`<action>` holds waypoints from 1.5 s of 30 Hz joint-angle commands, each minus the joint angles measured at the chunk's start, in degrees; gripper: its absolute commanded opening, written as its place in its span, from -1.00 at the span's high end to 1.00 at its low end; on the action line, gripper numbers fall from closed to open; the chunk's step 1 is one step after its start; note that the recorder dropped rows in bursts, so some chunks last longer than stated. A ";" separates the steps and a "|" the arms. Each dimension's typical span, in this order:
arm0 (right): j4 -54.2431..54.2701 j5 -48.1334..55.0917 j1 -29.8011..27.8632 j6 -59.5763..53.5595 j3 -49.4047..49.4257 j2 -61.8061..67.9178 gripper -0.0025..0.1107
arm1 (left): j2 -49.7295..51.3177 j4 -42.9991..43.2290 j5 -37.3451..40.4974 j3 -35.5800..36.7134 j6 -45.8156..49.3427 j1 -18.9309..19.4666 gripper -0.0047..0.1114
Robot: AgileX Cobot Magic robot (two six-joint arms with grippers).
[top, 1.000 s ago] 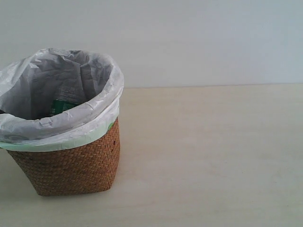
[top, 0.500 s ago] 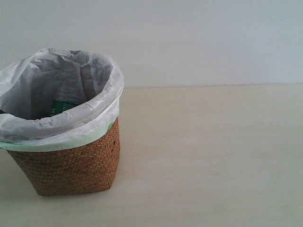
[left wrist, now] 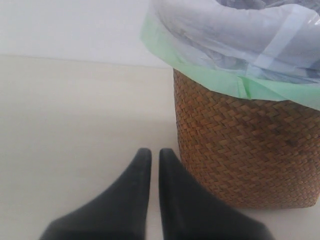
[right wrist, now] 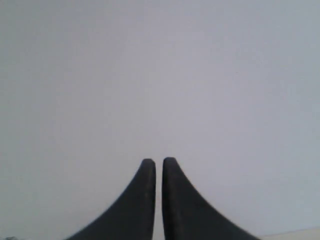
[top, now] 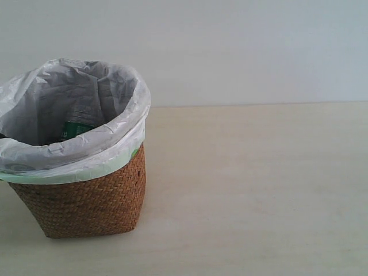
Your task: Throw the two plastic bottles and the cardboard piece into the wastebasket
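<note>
Both left gripper (left wrist: 155,153) and right gripper (right wrist: 159,163) closed and empty.

Wastebasket (top: 86,201) runs off the exterior view's left edge; inside it only a patch of green label (top: 75,130) shows; everything below that is hidden behind the liner (top: 115,144), so no telling what else lies in there. Left gripper (left wrist: 155,156) and right gripper (right wrist: 158,166) are both cut off at the base in their wrist views; the basket's rim and one side are cropped in the left wrist view too.

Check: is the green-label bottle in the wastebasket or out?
In. The green-label bottle shows inside the wastebasket, below the folded rim of the bag. Only part of its label is visible; the rest is hidden.
</note>
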 commanded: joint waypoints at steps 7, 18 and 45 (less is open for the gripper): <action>3.91 -8.13 -5.01 -0.87 17.83 -0.14 0.93 | -0.14 0.11 -0.15 0.17 -0.50 0.19 0.82; 4.69 -24.96 -4.89 -3.83 37.99 -0.14 0.93 | -0.14 0.11 -0.15 0.17 -0.50 0.19 0.82; 5.01 -8.08 1.11 -16.56 40.03 -0.14 0.93 | -0.14 0.11 -0.15 0.17 -0.50 0.19 0.82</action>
